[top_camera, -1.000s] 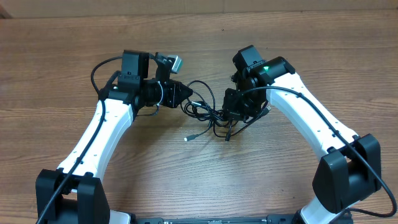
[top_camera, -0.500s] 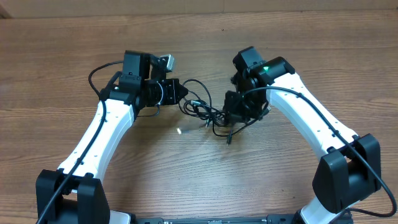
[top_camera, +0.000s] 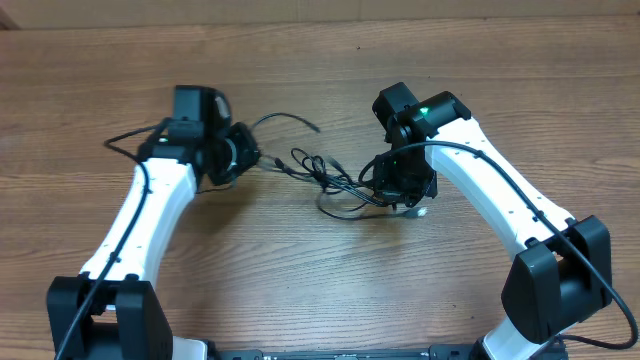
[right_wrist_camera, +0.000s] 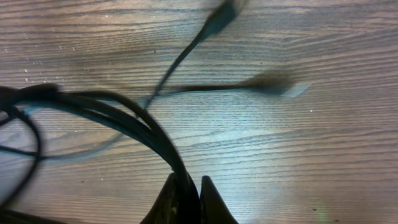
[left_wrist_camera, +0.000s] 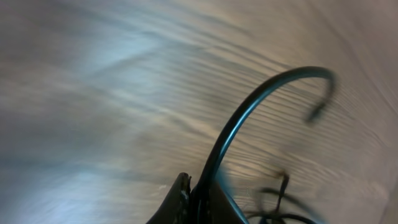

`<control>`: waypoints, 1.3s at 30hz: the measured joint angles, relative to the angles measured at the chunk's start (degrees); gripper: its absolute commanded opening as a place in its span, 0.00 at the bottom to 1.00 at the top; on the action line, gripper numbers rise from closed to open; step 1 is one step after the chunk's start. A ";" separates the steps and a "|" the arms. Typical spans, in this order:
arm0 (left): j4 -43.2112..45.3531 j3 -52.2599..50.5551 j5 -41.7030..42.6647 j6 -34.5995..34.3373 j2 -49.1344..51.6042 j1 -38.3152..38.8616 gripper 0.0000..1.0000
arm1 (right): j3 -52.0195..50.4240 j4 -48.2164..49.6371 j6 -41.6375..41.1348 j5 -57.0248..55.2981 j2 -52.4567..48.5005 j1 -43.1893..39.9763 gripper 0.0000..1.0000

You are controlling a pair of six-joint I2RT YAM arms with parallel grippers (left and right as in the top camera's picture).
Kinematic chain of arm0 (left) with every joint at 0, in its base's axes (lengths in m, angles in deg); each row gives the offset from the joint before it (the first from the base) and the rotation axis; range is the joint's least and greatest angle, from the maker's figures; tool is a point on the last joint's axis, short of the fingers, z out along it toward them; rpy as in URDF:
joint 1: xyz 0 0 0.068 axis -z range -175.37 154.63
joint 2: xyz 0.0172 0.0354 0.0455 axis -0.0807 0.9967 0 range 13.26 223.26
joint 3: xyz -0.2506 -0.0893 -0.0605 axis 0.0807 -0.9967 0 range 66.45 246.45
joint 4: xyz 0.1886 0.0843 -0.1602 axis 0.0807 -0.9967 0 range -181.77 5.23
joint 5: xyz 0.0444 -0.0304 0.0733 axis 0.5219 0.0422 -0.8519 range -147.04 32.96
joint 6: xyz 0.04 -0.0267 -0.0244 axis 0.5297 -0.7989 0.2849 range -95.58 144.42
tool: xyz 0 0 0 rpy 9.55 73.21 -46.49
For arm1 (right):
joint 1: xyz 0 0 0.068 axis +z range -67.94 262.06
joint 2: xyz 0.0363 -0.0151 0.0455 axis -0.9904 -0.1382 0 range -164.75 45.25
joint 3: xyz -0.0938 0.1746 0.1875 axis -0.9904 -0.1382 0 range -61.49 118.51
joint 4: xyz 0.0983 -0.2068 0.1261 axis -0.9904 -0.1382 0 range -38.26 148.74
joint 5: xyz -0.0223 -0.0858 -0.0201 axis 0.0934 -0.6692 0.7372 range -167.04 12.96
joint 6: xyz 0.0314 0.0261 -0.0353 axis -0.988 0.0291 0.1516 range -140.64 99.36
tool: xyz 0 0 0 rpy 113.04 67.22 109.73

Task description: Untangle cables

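My left claw (top_camera: pixel 246 158) is clenched on one strand of the thin black flexible cables (top_camera: pixel 335 178). In its wrist view the strand rises from between the closed fingers (left_wrist_camera: pixel 177 200) and arcs over to a blurred plug end. A second ago this claw sat closer to the tangle. It has since drawn away to the tangle's left, and the cords between my two claws now hang stretched out above the brown wood-grain table (top_camera: pixel 300 290). My right claw (top_camera: pixel 400 185) is also shut on a bunch of strands, at the tangle's right edge, and has hardly moved. The loose plug that lay on the near side of the tangle has gone from that spot.
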 measured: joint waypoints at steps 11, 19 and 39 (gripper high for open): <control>-7.72 -0.02 0.02 -3.04 -0.04 -5.95 0.08 | 0.00 0.46 -2.05 2.93 0.00 -3.67 0.04; -3.72 0.07 -17.84 -3.06 -0.04 -14.53 0.09 | -0.59 -2.95 -4.96 -16.35 -0.09 -16.81 0.20; -0.61 0.07 0.83 7.17 -0.04 -7.32 0.93 | -0.66 11.72 18.10 16.39 -0.09 -13.97 0.70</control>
